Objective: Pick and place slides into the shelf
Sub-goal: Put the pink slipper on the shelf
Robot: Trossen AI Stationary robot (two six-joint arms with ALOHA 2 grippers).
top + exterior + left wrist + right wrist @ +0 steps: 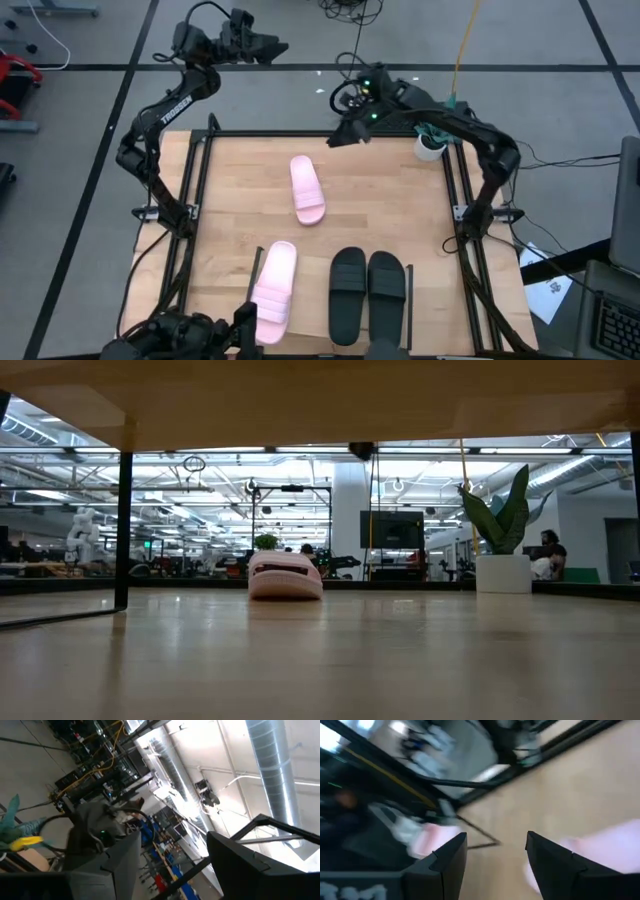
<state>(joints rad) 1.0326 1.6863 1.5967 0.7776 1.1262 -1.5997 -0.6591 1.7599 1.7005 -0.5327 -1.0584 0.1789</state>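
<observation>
Light-wood worktop (220, 200) on a grey floor taped with dark lines, black rails down its left and right edges; open workshop beyond the far edge, with ceiling lights, screens and distant people

Slides in two groups:
- lone pink slide (308, 190) flat on bare wood, roughly midway between the left and right edges and nearer the far edge, well apart from the rest; at table height seen end-on (286, 575), sole down
- second pink slide (275, 290) at the near edge, left of centre, slightly angled
- black pair (348, 293) side by side, almost touching, just right of it at the near edge

Shelf (320, 400) showing at table height as a pale board overhead on a thin black leg, spanning the near edge; none of the three near slides visible beneath it, so apparently lying on top of it

Right hand (340, 137) hanging over the far edge, a little right of the lone pink slide and clear of it; fingers (445, 865) spread, nothing between them, blurred pink showing past them

Left hand (278, 45) raised off beyond the far-left corner, tilted up at the ceiling ducts; fingers (235, 860) apart and empty

Potted plant (430, 140) in a white pot at the far-right corner, upright
</observation>
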